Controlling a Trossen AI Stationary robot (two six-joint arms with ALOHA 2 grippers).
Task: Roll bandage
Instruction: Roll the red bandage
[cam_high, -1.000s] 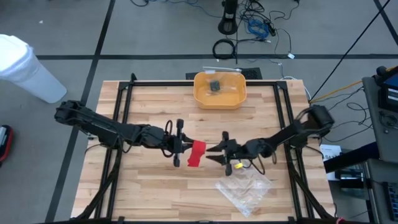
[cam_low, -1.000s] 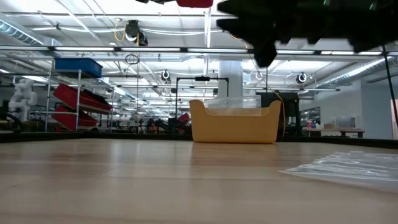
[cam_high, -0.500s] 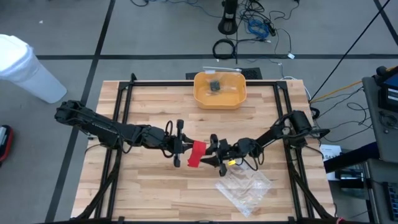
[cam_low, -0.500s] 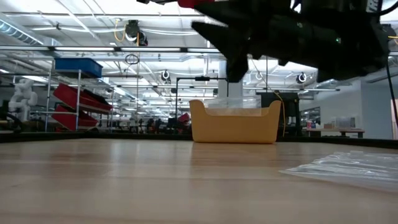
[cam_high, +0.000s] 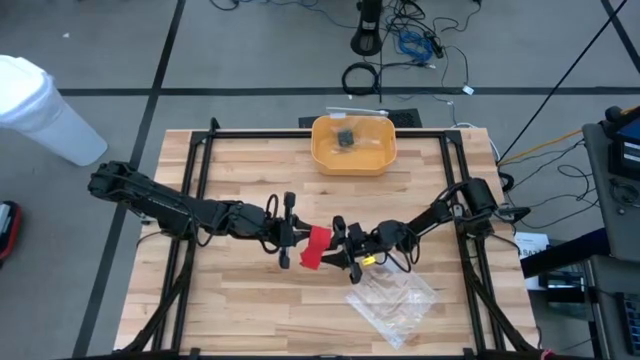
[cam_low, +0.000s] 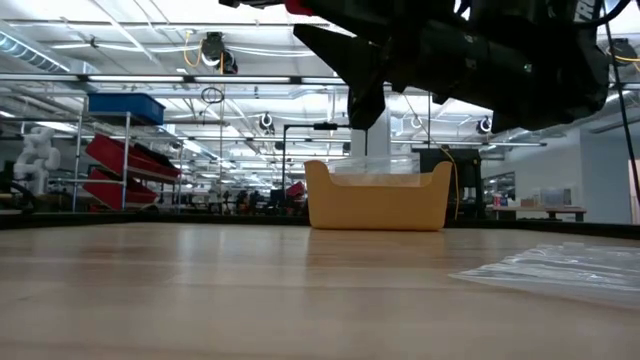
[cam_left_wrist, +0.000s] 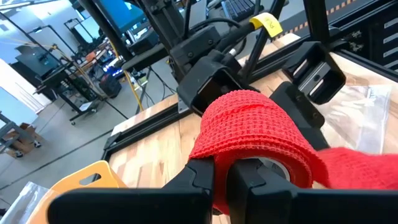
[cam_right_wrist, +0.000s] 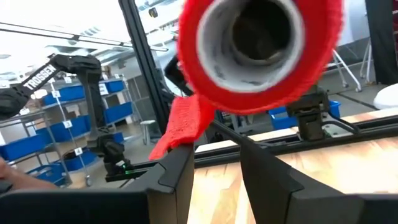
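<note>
At frame centre, above the bench (cam_high: 240, 170), the red bandage (cam_high: 316, 246) is clamped in the left pincer (cam_high: 290, 232), while the right pincer (cam_high: 335, 247), fingers apart, is set just beside its right edge.

The 1 word that reads clearly is "TROSSEN", in white capitals along a dark robot arm (cam_right_wrist: 59, 67) seen in the right wrist view. In the low view, white letters on the dark arm body (cam_low: 590, 10) are cut off by the picture's edge and cannot be read. A yellow tag (cam_left_wrist: 266, 23) in the left wrist view carries dark marks too small to make out.
</note>
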